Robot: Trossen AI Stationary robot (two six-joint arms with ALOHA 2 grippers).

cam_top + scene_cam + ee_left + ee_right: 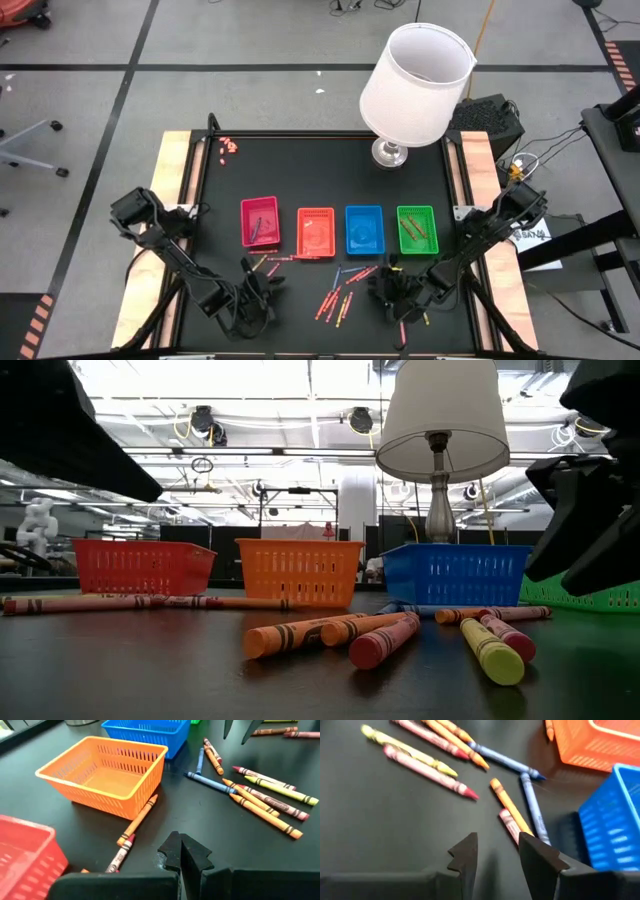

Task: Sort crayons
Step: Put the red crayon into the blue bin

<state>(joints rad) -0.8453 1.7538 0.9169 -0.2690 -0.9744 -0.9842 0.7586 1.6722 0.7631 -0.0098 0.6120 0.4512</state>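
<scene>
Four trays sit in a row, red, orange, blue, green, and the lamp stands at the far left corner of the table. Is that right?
Not quite. The high view shows the lamp at the far right corner of the table, beyond the blue tray and green tray. The red tray and orange tray complete the row as you said.

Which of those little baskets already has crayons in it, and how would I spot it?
Start at the white lamp at the table's far edge. In front of it runs a row of four small baskets; take the green basket, last in the row on the lamp's side, beside the blue basket. It alone is green, with crayons lying inside.
</scene>
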